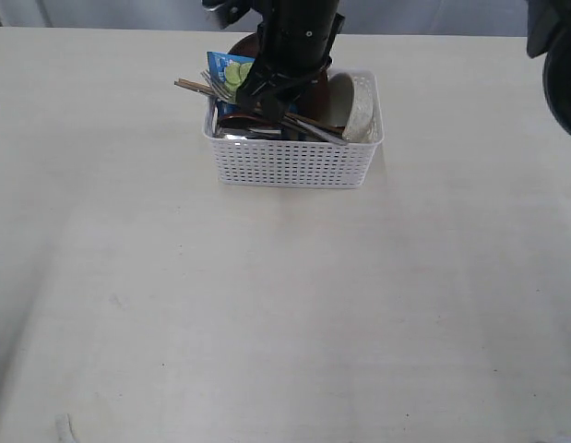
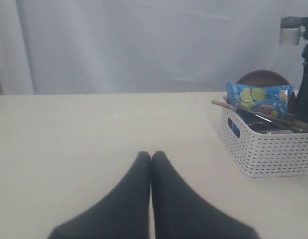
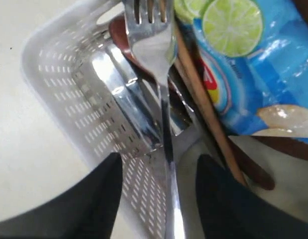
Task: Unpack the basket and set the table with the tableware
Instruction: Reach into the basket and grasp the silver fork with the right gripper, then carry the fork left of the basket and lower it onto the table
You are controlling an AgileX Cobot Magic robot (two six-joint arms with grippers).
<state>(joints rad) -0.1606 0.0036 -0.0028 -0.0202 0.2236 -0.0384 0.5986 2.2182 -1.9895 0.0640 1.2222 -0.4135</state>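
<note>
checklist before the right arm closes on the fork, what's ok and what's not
1. Right gripper jaws apart: ok.
2. Fork handle runs between the fingers, with a gap on each side: ok.
3. Chip bag outside the jaws: ok.
4. Fork free to lift: cannot tell; a chopstick lies close alongside it and steel shows beneath.
5. Left gripper shut and well away from the basket: ok.
6. Bare table in front of the basket to set the fork down: ok.
</note>
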